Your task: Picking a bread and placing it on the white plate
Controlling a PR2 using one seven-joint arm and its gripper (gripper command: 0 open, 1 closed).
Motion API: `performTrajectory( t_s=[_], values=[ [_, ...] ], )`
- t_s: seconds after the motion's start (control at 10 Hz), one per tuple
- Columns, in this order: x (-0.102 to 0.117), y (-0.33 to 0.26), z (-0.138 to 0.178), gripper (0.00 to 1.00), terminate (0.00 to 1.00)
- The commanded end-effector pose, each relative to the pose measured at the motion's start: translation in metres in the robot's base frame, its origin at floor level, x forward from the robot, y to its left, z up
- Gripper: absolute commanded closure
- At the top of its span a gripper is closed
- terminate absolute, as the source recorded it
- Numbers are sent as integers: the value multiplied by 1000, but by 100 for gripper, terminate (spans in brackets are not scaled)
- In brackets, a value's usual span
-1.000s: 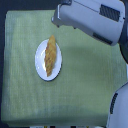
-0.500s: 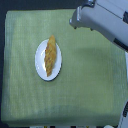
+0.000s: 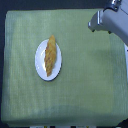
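Observation:
The bread (image 3: 50, 55), a long golden-brown loaf, lies lengthwise on the white plate (image 3: 40, 69) left of centre on the green cloth, its upper tip reaching past the plate's rim. Nothing touches it. My gripper (image 3: 93, 24) is at the top of the exterior view's right, well away from the plate, at the end of the grey-white arm (image 3: 114, 21). Its fingers are too blurred to make out, and nothing shows in them.
A green cloth (image 3: 85, 80) covers the table almost to the frame's edges. A dark strip (image 3: 126, 55) runs along the exterior view's left edge, beyond the cloth.
The arm has pulled back from the bread's upper tip toward the top of the exterior view's right. The bread has stayed in place on the plate.

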Motion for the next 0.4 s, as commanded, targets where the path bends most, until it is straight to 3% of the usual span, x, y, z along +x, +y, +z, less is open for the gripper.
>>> performTrajectory(
  t_s=[0.0, 0.2, 0.3],
  values=[
    [1, -63, -10, 0, 0],
    [1, -68, -14, 0, 0],
    [4, -69, -15, 0, 100]
  ],
)
